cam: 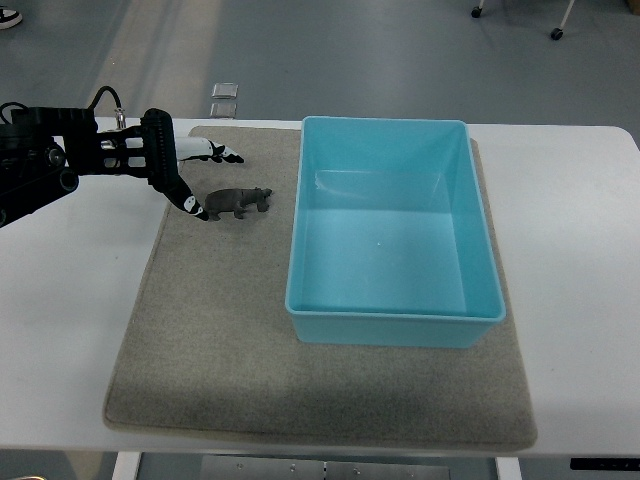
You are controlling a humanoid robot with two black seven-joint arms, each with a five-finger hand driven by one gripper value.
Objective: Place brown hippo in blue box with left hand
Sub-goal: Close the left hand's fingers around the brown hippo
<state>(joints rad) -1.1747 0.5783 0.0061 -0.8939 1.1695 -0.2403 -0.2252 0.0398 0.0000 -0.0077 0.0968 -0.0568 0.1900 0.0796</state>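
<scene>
Brown hippo [238,202] lies on the grey mat [220,330], its long axis running roughly left to right across the picture, head end pointing toward the blue box [395,325] just beside it on the right. The left robot hand [170,170] comes in from the left edge and sits immediately to the left of the toy, its dark fingers [185,195] angled down and toward the hippo's rear end. One fingertip appears to touch or nearly touch that rear end, though the view cannot settle contact. The fingers look extended rather than curled, and nothing is held in them. The black-and-white shape just behind the hippo's rear end is the hand's other finger. The hippo's back end is the near part, so a grasp would likely come across its body from the left, followed by a short carry right over the box wall. No right arm shows above the tabletop [570,250].
</scene>
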